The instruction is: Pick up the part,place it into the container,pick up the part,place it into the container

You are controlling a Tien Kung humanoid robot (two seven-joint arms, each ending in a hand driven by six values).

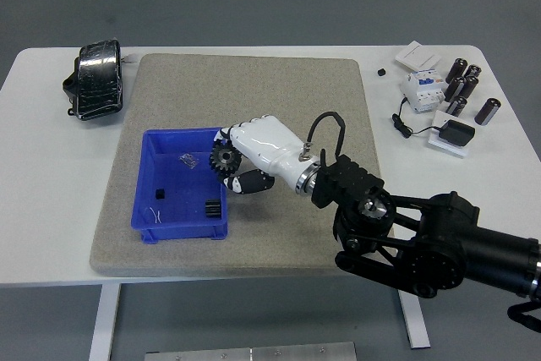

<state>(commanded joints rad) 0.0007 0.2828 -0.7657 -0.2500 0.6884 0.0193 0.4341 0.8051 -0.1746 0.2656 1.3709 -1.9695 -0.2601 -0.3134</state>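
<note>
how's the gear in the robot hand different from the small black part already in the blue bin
The gear is round, toothed and plainly larger; the black part looks small and blocky. The gear is held in the right robot hand above the blue bin's right wall; the black part lies loose on the bin floor near its right front corner. Both are dark.

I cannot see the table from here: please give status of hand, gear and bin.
Right hand shut on gear, at the bin right rim. Left hand not in view. Nothing in the way.
</note>
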